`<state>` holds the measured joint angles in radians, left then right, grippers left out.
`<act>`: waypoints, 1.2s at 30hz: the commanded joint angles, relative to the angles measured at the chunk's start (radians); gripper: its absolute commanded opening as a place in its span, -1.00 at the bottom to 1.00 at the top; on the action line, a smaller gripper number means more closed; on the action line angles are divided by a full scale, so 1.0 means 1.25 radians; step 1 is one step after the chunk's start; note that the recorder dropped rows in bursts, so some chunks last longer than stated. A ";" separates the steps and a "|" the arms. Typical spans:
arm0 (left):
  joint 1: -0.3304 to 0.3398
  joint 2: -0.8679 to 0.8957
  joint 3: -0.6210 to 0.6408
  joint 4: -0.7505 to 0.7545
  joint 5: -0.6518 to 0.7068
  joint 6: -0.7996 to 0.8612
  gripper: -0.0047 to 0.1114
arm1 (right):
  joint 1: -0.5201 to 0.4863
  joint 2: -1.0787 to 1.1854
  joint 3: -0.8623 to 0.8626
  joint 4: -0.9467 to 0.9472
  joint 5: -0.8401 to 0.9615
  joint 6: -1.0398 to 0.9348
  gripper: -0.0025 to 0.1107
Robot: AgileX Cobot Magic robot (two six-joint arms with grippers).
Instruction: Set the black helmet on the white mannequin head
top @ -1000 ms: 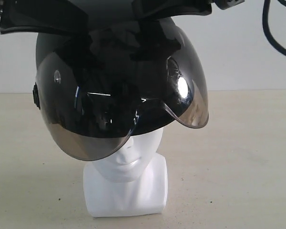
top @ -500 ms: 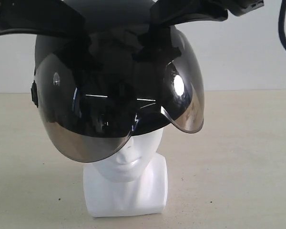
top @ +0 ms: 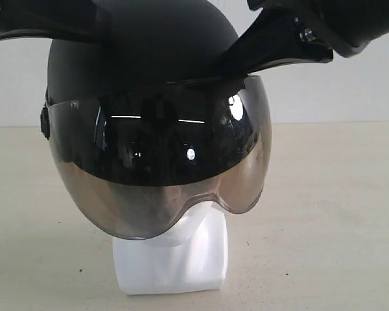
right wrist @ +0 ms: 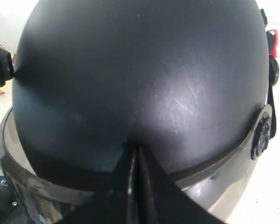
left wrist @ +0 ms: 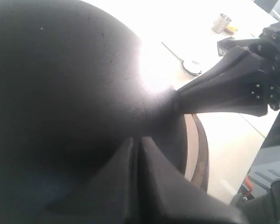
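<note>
Seating was the step in hand, we judged. The black helmet [top: 142, 58] sat low over the white mannequin head [top: 181, 262], and its visor [top: 162, 175] covered the face. Only the neck and block base showed clear below.

The left gripper [left wrist: 139, 142] and right gripper [right wrist: 134, 149] each had their fingers pressed together, with the tips against opposite sides of the shell and nothing pinched. We reckoned both should ease down evenly, keep the helmet level, then draw away sideways together.

As a container, the helmet seemed to hold the upper head, dim behind the tint. A small metal cup [left wrist: 221, 22] stood well apart; we could not see what was in it.
</note>
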<state>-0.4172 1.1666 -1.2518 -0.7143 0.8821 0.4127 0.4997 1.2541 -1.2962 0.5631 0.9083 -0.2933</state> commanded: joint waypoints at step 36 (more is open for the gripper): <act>0.001 -0.052 0.005 0.253 0.092 -0.180 -0.84 | -0.001 -0.107 0.097 -0.045 -0.015 0.005 -0.96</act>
<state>-0.4172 1.1105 -1.2520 -0.4675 0.9377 0.2335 0.4995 1.1462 -1.1742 0.5146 0.9205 -0.2854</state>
